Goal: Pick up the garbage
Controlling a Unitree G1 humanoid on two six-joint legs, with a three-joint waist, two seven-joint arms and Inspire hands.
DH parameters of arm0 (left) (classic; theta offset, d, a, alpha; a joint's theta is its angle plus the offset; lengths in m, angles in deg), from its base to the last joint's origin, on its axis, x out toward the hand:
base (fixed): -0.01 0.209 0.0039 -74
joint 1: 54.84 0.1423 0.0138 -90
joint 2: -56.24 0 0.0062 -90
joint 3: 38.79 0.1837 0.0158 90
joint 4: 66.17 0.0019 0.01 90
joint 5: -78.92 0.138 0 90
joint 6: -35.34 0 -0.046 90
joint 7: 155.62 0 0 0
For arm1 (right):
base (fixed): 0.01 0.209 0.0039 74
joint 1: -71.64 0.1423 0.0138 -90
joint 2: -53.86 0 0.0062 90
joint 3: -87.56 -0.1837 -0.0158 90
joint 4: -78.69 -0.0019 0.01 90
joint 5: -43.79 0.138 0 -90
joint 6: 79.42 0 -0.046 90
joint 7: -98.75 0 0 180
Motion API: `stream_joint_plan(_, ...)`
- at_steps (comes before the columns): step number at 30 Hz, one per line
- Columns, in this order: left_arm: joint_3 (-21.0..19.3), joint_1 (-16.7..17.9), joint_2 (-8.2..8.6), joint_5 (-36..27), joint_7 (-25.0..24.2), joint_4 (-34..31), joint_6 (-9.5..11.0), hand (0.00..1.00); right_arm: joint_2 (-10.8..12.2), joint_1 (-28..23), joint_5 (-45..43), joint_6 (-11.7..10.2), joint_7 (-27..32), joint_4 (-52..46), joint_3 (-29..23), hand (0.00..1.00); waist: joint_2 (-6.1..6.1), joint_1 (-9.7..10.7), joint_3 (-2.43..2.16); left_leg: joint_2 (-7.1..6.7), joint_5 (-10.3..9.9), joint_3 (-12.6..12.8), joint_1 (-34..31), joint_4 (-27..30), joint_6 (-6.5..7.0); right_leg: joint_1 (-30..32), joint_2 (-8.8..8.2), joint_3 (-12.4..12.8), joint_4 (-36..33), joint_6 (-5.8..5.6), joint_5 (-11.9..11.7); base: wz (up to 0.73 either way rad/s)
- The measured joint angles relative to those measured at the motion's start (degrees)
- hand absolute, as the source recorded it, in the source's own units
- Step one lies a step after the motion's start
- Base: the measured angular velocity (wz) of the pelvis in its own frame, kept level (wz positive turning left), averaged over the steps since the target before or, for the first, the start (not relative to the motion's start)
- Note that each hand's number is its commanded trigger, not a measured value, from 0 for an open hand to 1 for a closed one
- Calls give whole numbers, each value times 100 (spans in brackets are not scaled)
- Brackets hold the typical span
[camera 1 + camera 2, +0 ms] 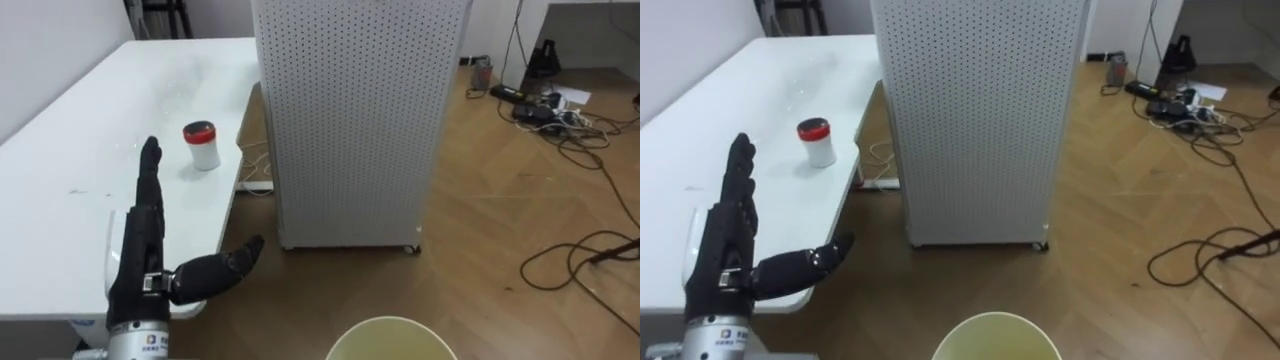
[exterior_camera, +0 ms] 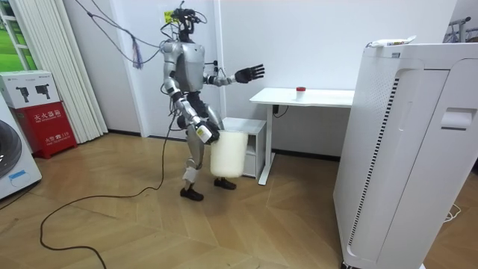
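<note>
One red-lidded cup stood on the white table near my raised left hand, its fingers spread wide, empty.

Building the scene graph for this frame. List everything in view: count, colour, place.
table: 1, white, ahead on the robot's left
cup: 1, white with a red lid, on the table beyond the left hand
purifier: 1, white, perforated, on the floor right of the table
bin: 1, pale yellow, low at the robot's right side
cables: several, dark, on the floor far right
red box: 1, red, on the floor at the room view's left
left hand: black, open, raised over the table's near edge
right hand: low, at the bin's top
</note>
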State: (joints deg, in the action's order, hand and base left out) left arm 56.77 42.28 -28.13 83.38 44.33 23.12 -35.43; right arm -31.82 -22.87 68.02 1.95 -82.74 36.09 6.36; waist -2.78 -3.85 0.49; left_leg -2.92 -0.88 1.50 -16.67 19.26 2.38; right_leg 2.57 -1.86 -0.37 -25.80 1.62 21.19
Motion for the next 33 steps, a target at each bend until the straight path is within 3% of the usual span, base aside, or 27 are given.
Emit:
stream_joint_plan(2,0,-10,0,-19,-84,4,0,0,-23,3,22,-2,9,-1,1,100,-24,5,9,-100,-398,133,-14,396,116,-198,-207,-30,50,-99,137,-9)
stream_joint_plan(5,-6,-31,3,-32,-76,6,6,0,1,4,61,-2,11,-48,15,100,-32,-9,7,-197,-864,182,-15,818,203,-349,-353,-136,-234,-240,319,-4)
stream_joint_plan(7,32,-31,1,7,-58,6,5,0,6,-1,70,-2,37,-172,53,100,-56,-2,16,-314,-1183,268,52,1065,336,52,-612,-316,-1505,-372,322,15)
stream_joint_plan(8,41,-77,1,16,-42,3,6,0,-5,12,65,-2,84,-272,132,100,-95,-6,24,-380,-1323,360,107,1196,407,296,-773,-321,-2178,-503,187,20)
stream_joint_plan(9,42,-107,3,18,-42,2,5,0,0,28,57,-3,85,-290,152,100,-93,-5,24,-398,-1407,387,135,1257,442,377,-816,-330,-2444,-532,87,14)
stream_joint_plan(11,32,-149,-5,23,-33,0,8,0,12,46,49,-3,64,-299,180,100,-40,-18,44,-413,-1579,380,301,1308,502,539,-896,-371,-2955,-528,-339,8)
stream_joint_plan(12,23,-158,-22,19,-7,7,8,0,5,44,52,-4,33,-300,180,100,50,-58,73,-403,-1663,278,433,1286,537,610,-911,-488,-3185,-549,-642,9)
stream_joint_plan(15,19,-248,-52,18,104,8,9,0,6,44,46,-7,-54,-305,180,100,170,-104,84,-349,-1679,87,554,1081,555,1080,-874,-645,-3028,-510,-282,23)
stream_joint_plan(17,22,-253,-63,11,146,75,84,0,6,2,12,-7,-62,-295,183,100,196,-93,84,-303,-1674,-80,659,931,544,1273,-743,-641,-1907,-485,-158,34)
stream_joint_plan(18,20,-252,-65,14,172,95,85,0,5,-5,-22,-8,-62,-285,183,100,182,-85,81,-303,-1677,-114,688,901,538,1252,-723,-643,-1530,-474,-184,40)
stream_joint_plan(19,18,-260,-69,16,200,188,86,0,6,-4,-133,-8,-53,-239,184,100,157,-60,70,-311,-1694,-207,749,894,507,1223,-673,-632,-728,-434,-408,42)
stream_joint_plan(20,32,-255,-54,27,191,285,84,0,-9,-12,-199,-7,-56,-202,190,100,190,-52,59,-286,-1714,-339,791,894,455,1143,-589,-630,-507,-445,-667,39)
stream_joint_plan(24,2,-183,-71,21,207,299,83,0,-27,-40,-192,-7,-120,-105,325,100,142,-112,60,-80,-1619,-341,1093,482,295,614,-374,-804,210,-351,-814,13)
stream_joint_plan(26,-33,-119,-76,23,216,289,83,0,-27,-57,-203,-7,-192,-107,340,100,91,-132,32,-13,-1604,-348,1287,203,273,450,-298,-862,421,-347,-817,7)
stream_joint_plan(31,-36,-101,-81,23,209,229,82,0,-23,-52,-193,-7,-300,-106,341,100,44,-121,15,11,-1571,-349,1348,147,216,245,-274,-919,680,-329,-828,6)
stream_joint_plan(33,-34,-102,-98,22,207,221,82,0,15,-53,-178,-6,-339,-90,347,100,-7,-84,21,7,-1556,-222,1295,349,189,24,-288,-795,902,-321,-857,29)
